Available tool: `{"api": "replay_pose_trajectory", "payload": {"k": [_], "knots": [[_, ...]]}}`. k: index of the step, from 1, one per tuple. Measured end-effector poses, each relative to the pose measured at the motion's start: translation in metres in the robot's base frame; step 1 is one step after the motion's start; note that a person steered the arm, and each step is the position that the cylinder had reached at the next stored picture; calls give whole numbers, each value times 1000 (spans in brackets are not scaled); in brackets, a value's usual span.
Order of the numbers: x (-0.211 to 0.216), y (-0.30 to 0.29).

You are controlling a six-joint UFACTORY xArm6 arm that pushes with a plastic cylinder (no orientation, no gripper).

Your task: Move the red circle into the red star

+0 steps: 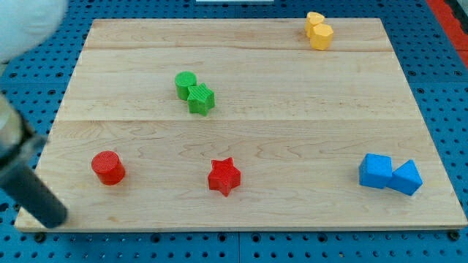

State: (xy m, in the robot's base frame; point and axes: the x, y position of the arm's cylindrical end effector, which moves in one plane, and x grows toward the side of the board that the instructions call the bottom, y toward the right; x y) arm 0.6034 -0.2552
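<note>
Resting left of red circle, my tip; red star well apart; no jaws, no writing

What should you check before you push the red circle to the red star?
1. Red circle in view, on the board near the view's left: ok.
2. Red star in view, to the right of the circle: ok.
3. Nothing lying between circle and star: ok.
4. My tip sits to the view's left of the circle, slightly lower, ready to push rightward: ok.
5. Tip touching the circle: not ok, a gap shows.
6. Green blocks away from the path, further up: ok.
</note>
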Motion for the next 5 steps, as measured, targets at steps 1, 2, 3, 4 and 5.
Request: {"api": "replay_pose_trajectory", "payload": {"k": [1,2,3,4,5], "knots": [[-39,11],[-83,81],[-79,149],[-78,161],[-99,156]]}}
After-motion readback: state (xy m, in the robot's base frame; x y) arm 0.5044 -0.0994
